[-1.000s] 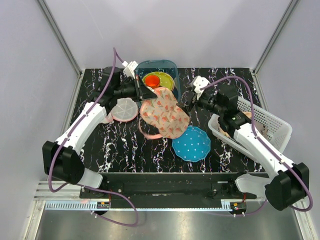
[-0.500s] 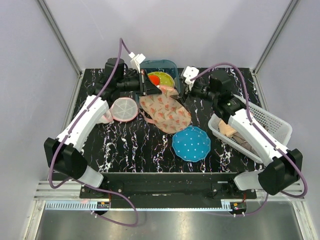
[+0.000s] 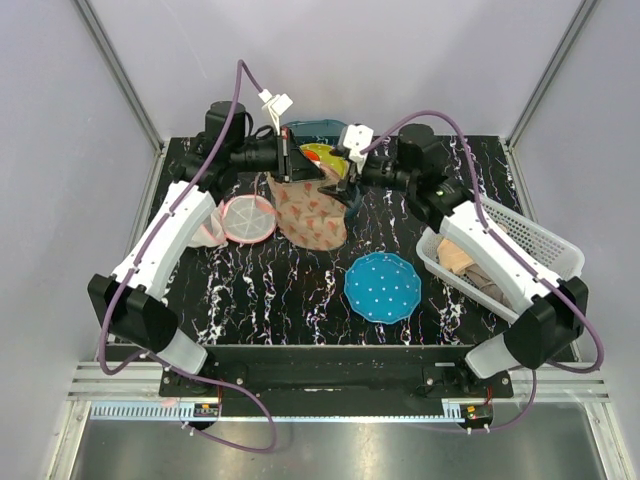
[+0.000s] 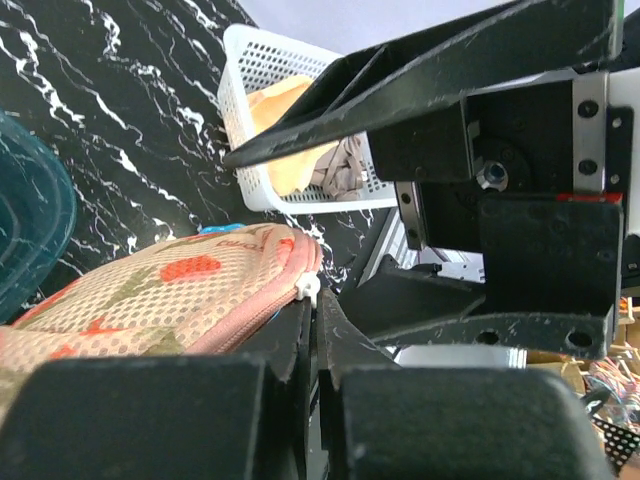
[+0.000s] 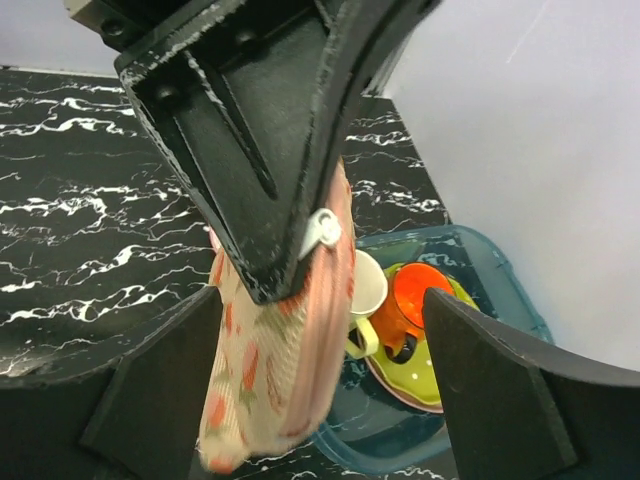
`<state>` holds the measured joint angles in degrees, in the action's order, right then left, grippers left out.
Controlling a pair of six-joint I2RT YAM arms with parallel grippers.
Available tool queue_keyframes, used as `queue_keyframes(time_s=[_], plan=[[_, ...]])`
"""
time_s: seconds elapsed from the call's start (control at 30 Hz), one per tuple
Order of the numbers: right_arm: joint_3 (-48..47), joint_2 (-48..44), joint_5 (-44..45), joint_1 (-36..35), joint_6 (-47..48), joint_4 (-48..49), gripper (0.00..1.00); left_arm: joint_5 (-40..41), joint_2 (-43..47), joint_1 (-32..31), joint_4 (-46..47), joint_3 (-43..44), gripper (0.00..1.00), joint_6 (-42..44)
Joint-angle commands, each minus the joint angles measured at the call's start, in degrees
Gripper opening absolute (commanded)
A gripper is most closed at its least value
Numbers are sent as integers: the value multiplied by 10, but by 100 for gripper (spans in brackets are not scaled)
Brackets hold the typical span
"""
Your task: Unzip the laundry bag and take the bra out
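Off the bench [image 3: 270, 290] now (already up a second ago): laundry bag [image 3: 310, 212] dangles at the back, left gripper [image 3: 290, 170] pinching its top edge. Right gripper [image 3: 345, 188], spread wide, has closed in, probably for the zipper pull [image 5: 322, 232].

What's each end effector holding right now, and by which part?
Left end effector is shut on the laundry bag, pinching its pink zippered edge by the white zipper pull; the bag hangs from it. Right end effector is open, holding nothing.
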<state>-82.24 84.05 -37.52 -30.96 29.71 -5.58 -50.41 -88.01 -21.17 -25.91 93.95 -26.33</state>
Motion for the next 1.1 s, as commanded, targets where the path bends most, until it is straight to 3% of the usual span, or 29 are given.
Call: queue_keyframes(time_s=[0.0,0.1,0.13,0.17,0.43,0.53,0.67,0.73,0.87,1.0,1.03,1.07], plan=[[-30,25,-14,-18,-8,0,75,-27,-3,-4,14,17,0,10],[-27,27,-13,-19,-14,-2,44,-23,-3,-4,11,18,0,13],[-18,25,-6,-20,-13,-1,12,-21,-2,-4,10,18,0,16],[-9,17,14,-19,-9,1,1,-20,-1,-4,6,18,0,19],[132,-67,125,-16,7,51,0,-15,14,17,3,-3,0,27],[202,-114,142,3,-30,157,0,-28,29,38,29,-40,0,9],[297,-168,176,68,-176,383,0,-59,45,65,121,-115,0,-46],[356,-172,245,74,-265,517,0,-71,49,65,152,-160,0,-79],[425,-116,267,74,-394,692,0,-99,31,41,305,-237,0,-179],[451,-77,281,74,-451,763,0,-95,27,38,293,-223,0,-180],[449,-75,273,74,-448,753,3,-91,29,39,271,-211,0,-150],[447,-80,271,74,-446,741,15,-83,30,39,211,-170,0,-130]])
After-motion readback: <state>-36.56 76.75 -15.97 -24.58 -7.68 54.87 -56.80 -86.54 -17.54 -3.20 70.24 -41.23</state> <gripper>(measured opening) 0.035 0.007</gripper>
